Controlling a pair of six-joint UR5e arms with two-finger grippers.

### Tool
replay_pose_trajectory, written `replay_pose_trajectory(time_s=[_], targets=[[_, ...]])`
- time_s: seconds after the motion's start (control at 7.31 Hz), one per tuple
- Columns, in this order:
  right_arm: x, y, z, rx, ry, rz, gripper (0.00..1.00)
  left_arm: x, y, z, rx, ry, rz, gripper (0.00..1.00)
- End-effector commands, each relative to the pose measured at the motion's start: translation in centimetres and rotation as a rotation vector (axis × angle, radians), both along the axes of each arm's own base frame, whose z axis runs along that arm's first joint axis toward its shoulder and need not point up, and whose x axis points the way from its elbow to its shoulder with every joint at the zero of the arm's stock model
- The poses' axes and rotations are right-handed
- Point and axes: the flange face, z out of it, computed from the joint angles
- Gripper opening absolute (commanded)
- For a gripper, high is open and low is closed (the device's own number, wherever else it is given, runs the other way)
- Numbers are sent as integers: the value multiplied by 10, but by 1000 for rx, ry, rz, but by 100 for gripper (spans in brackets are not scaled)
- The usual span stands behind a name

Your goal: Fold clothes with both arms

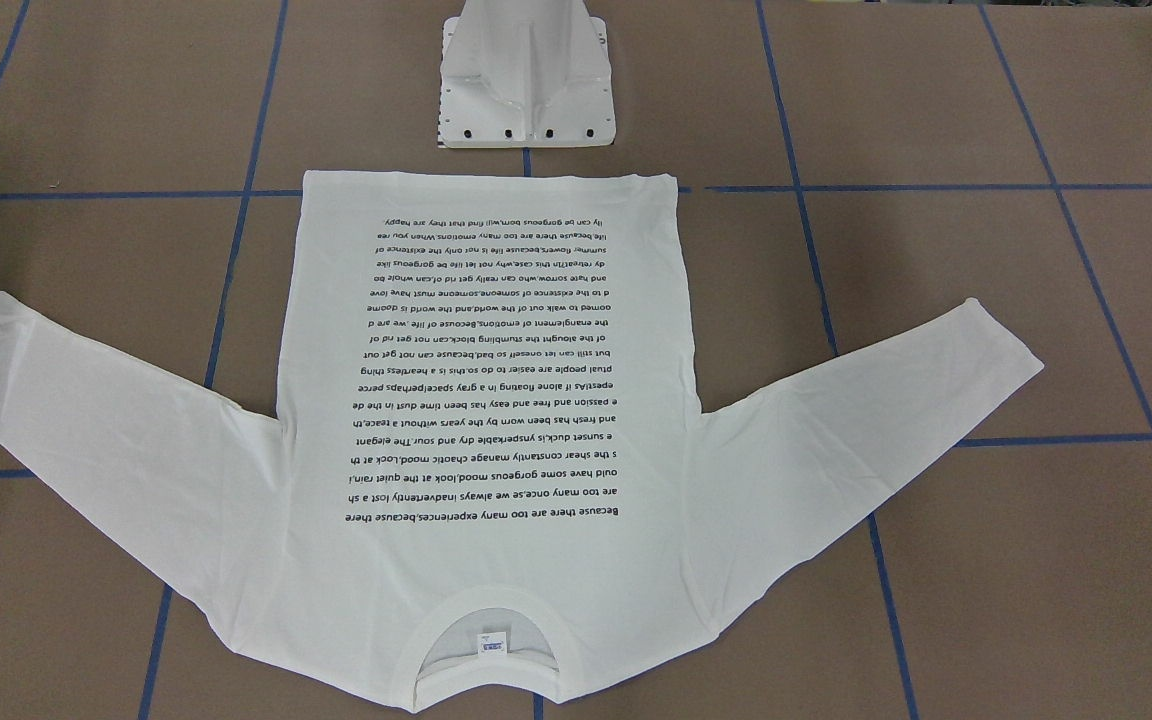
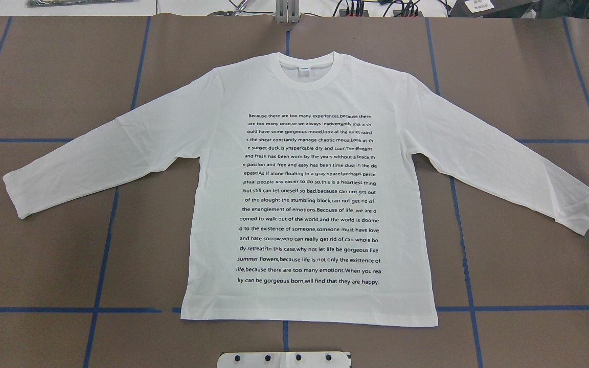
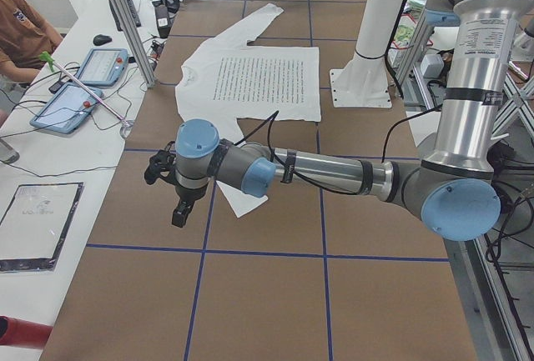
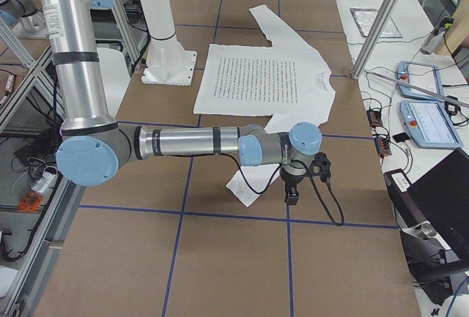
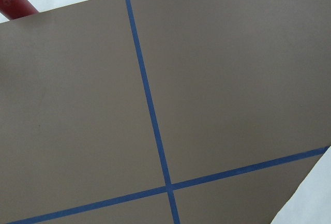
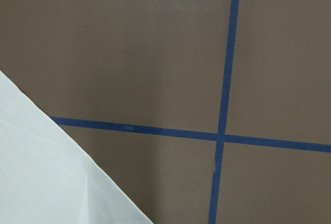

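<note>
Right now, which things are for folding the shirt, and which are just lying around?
For the job:
- white T-shirt, spread flat
- left arm
- right arm

Just lying about:
- white pedestal base
- tablet on the side bench
- black mouse beside it

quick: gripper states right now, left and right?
Left gripper: cannot tell, it shows only in a side view.
Right gripper: cannot tell, it shows only in a side view.
</note>
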Motion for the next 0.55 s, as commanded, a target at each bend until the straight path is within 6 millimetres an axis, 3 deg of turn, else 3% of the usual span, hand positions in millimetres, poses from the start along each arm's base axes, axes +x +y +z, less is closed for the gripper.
replay_pose_trajectory(time_s=[0.0,0.27,0.41], targets=[[-2,-5,-1,4,6,-3,100,0,7,-8,51,3,1,100],[-2,0,3,5,4,-4,100,1,13,6,42,0,0,100],[-2,4,5,19,3,-5,100,2,26,6,41,4,-1,100]])
